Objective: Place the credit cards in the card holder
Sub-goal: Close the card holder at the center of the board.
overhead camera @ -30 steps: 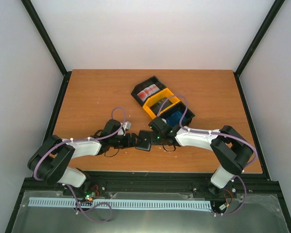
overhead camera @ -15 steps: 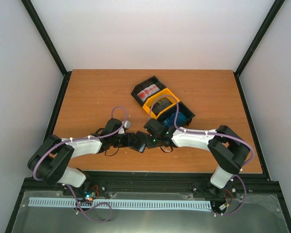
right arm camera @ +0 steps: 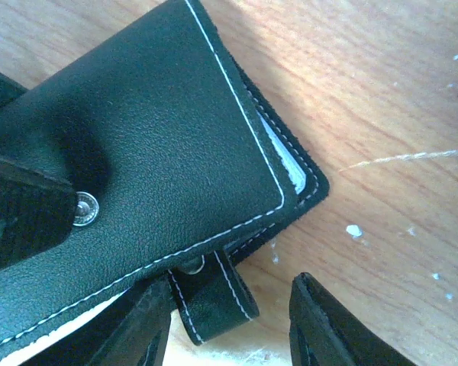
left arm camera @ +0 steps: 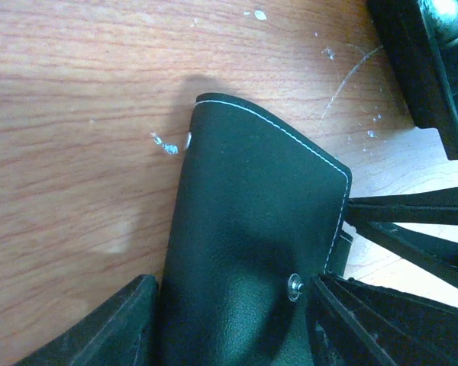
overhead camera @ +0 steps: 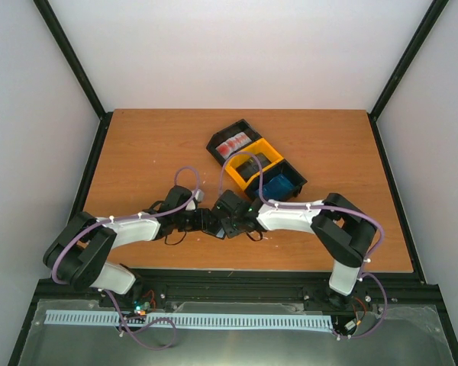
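Just nearside of the bins point(overhead camera: 233, 171), the folded card holder point(left arm camera: 252, 229) lies straddled by the left gripper point(left arm camera: 233, 305), whether clamped I cannot tell, its clasp tab point(right arm camera: 210, 293) inside the closing right gripper point(right arm camera: 229, 293). A tug on the tab could drag the holder free. Only the overhead view shows the credit cards point(overhead camera: 278, 185), in the bins beyond.

Card holder point(left arm camera: 252, 252) showing grained black, white stitching point(left arm camera: 290, 130) edging it, silver snap point(left arm camera: 294, 286) glinting. Tabletop point(overhead camera: 145, 152) running reddish-brown wood grain, white flecks point(left arm camera: 166, 146) speckling it. Joined bins point(overhead camera: 230, 169) reading black, yellow, black, carrying a red-and-white card point(overhead camera: 233, 144) and blue cards point(overhead camera: 278, 185). Arms point(overhead camera: 137, 229) showing white and black, purple cables point(overhead camera: 185, 174) looping.
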Motion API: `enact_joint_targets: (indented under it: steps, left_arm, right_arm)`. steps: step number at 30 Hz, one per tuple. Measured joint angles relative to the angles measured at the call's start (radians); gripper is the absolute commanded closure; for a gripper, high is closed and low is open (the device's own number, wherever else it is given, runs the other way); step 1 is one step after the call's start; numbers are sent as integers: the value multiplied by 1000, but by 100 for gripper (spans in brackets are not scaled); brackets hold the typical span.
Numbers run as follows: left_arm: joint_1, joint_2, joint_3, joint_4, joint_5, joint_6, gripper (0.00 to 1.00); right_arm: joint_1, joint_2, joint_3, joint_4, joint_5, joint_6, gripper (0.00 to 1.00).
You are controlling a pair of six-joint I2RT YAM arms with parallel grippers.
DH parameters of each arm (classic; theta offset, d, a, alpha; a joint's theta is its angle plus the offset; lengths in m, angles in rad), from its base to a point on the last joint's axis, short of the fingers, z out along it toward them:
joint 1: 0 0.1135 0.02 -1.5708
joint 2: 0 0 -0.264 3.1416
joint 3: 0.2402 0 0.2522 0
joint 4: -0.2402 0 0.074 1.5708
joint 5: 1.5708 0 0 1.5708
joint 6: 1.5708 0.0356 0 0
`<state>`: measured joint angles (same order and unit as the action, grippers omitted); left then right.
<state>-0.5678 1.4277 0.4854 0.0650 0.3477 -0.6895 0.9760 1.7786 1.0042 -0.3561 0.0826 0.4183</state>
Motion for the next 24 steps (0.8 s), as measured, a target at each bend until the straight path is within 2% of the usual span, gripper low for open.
enact_joint_targets:
  steps: [6, 14, 20, 24]
  left_arm:
    - [0, 0, 0, -2, -10, 0, 46]
    - [0, 0, 1, -6, -27, -6, 47]
    - [0, -4, 1, -6, -22, -7, 43]
    - [0, -6, 2, -6, -10, -7, 40]
  right_arm:
    - [41, 11, 20, -36, 159, 43, 61]
    - [45, 5, 20, -134, 392, 236, 64]
    - [45, -53, 19, -217, 452, 371, 64]
    - [45, -127, -1, -238, 454, 428, 59]
